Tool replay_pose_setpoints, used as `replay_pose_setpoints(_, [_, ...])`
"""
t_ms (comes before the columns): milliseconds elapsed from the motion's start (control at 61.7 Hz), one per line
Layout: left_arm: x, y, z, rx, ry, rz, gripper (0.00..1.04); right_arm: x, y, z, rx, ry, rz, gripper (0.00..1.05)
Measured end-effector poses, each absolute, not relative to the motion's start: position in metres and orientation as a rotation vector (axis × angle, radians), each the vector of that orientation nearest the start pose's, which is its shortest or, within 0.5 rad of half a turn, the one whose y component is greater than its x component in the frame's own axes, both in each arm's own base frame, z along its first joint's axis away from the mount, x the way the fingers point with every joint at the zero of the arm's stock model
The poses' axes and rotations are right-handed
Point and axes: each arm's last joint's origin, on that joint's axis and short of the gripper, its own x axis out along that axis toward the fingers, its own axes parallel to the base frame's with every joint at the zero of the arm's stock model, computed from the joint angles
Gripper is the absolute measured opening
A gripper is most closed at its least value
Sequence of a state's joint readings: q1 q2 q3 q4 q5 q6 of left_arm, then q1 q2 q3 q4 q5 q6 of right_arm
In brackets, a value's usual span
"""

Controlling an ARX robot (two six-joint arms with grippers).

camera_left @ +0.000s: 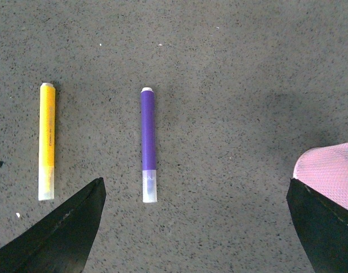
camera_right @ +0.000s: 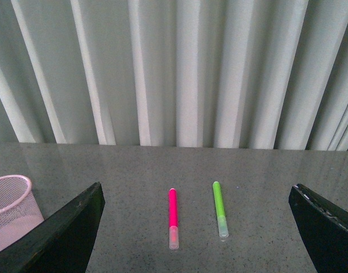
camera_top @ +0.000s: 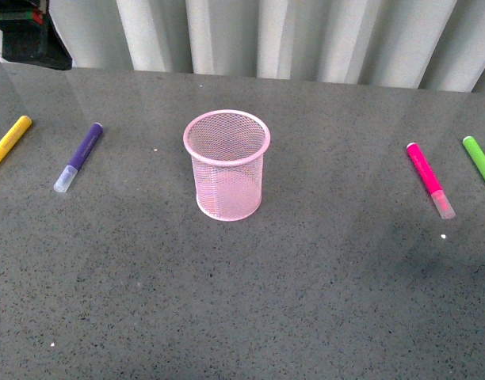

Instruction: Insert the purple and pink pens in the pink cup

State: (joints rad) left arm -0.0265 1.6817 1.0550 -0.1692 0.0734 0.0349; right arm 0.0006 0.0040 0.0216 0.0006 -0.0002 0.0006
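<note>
The pink cup point(camera_top: 227, 165) stands upright and empty at the middle of the grey table; its edge shows in the left wrist view point(camera_left: 332, 170) and the right wrist view point(camera_right: 9, 210). The purple pen point(camera_top: 78, 156) lies flat to the cup's left, pale cap toward the front. The pink pen point(camera_top: 430, 180) lies flat to the right. Only part of the left arm shows in the front view. My left gripper point(camera_left: 197, 227) hangs open above the table, the purple pen point(camera_left: 148, 144) lying just ahead of its jaws. My right gripper point(camera_right: 197, 227) is open, the pink pen point(camera_right: 173, 218) ahead of it.
A yellow marker point(camera_top: 9, 143) lies left of the purple pen, also in the left wrist view point(camera_left: 46, 140). A green marker point(camera_top: 480, 163) lies right of the pink pen, at the table's right edge, and is seen too by the right wrist point(camera_right: 219, 209). A pleated curtain point(camera_top: 290, 36) backs the table.
</note>
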Motion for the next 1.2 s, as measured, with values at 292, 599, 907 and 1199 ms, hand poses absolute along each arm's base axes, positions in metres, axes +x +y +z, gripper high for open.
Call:
replay_pose_setpoints(292, [0.386,-0.008,0.171,0.09,0.93,-0.14,0.98,0.097,0.0,0.171,0.001,-0.018,0.001,0.98])
replay_pose_setpoints(599, [0.417,-0.011,0.149,0.12,0.984,-0.143,0.98,0.097,0.0,0.171,0.001,-0.018,0.001,0.98])
replay_pose_setpoints(907, [0.431,-0.01,0.126,0.117,1.031,-0.146,0.98,0.097,0.0,0.171,0.001,-0.018,0.001,0.98])
replay_pose_setpoints(1199, [0.435,-0.007,0.102,0.099,1.087,-0.145,0.98,0.097,0.0,0.171,0.001,-0.018,0.001,0.98])
